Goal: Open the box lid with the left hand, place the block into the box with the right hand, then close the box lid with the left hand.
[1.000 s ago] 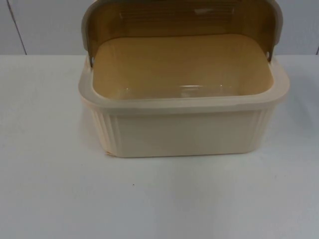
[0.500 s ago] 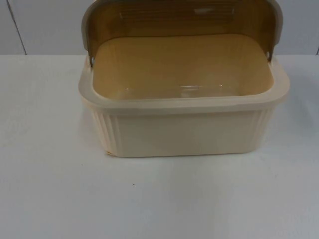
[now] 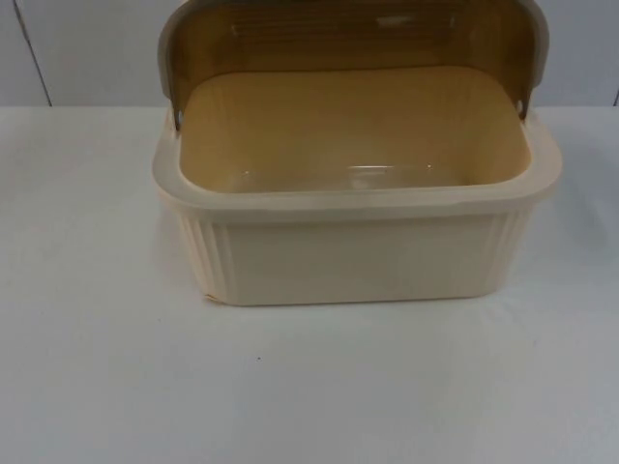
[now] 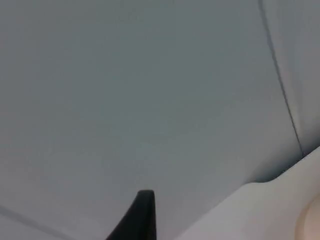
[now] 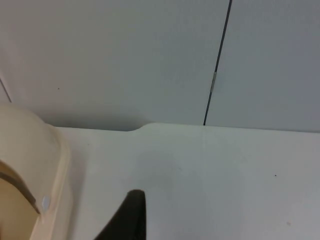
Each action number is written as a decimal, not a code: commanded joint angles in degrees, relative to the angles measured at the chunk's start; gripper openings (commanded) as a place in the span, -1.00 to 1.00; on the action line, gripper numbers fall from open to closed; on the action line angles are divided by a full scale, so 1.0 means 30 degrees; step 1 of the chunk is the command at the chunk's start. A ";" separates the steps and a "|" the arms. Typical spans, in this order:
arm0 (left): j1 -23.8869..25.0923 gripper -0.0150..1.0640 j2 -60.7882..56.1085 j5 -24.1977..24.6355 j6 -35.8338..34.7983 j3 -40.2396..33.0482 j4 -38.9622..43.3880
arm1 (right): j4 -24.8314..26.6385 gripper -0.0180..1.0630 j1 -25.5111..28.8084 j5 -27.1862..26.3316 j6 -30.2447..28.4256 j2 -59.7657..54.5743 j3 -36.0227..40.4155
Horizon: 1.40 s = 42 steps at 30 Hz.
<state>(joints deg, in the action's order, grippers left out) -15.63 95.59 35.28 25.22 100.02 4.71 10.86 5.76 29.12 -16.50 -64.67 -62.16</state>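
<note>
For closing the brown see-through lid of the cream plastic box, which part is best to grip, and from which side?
Probably the brown translucent lid is best taken at its free top edge, coming from above and in front. It stands swung up behind the opening of the cream ribbed plastic box, hinged at the rear corners, so that edge is the exposed part and gives the most leverage. The left pincer's fingertip points at the partition.

A cream box (image 3: 358, 256) with ribbed front corners stands on the white table (image 3: 97, 367), taking up the middle and upper part of the frame. Its brownish translucent lid (image 3: 353, 39) is swung up and back at the top edge, against the grey partition wall (image 3: 87, 48). The tan inside holds nothing visible.
</note>
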 commanded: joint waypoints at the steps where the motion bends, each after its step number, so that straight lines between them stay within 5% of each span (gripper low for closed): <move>1: -0.0617 0.97 0.0913 -0.0030 0.2423 0.0995 -0.0441 | -0.0094 0.97 0.0126 -0.0086 0.0006 0.0186 -0.0003; 5: -0.1049 0.97 0.1979 -0.0614 0.4722 0.2192 -0.2568 | -0.0094 0.97 0.0126 -0.0086 0.0006 0.0186 -0.0003; 10: -0.1207 0.97 0.3398 -0.0341 1.3770 0.3182 -1.0013 | -0.0094 0.97 0.0126 -0.0086 0.0006 0.0186 -0.0003; 14: -0.1207 0.97 0.4261 0.0240 1.7428 0.3573 -1.2350 | -0.0094 0.97 0.0126 -0.0018 0.0006 0.0186 -0.0003; 24: -0.1256 0.93 0.5674 0.0967 1.7513 0.3951 -1.3447 | -0.0058 0.97 0.0126 -0.0018 0.0006 0.0186 -0.0003; 27: -0.1256 0.76 0.5674 0.0967 1.7276 0.3951 -1.3447 | -0.0058 0.97 0.0126 -0.0018 0.0006 0.0186 -0.0003; 31: -0.1256 -0.16 0.5717 0.0967 1.7018 0.3910 -1.3228 | -0.0058 0.97 0.0126 -0.0018 0.0006 0.0186 -0.0003; 32: -0.1256 -0.16 0.5717 0.0967 1.7018 0.3910 -1.3228 | -0.0058 0.97 0.0126 -0.0018 0.0006 0.0186 -0.0003; 35: -0.1256 -0.95 0.5898 0.0529 1.6651 0.3911 -1.3462 | -0.0022 0.97 0.0126 0.0017 0.0006 0.0186 -0.0003; 38: -0.1256 -0.97 0.5991 -0.0001 1.6456 0.3869 -1.4398 | -0.0022 0.97 0.0126 0.0089 0.0006 0.0186 -0.0003; 42: -0.1256 -0.97 0.6032 0.1677 1.6456 0.3869 -1.4351 | -0.0022 0.97 0.0126 0.0089 0.0006 0.0186 -0.0003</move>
<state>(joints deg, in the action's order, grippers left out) -19.08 113.74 39.34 75.35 111.38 -36.94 10.86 5.76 29.23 -16.16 -64.67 -62.16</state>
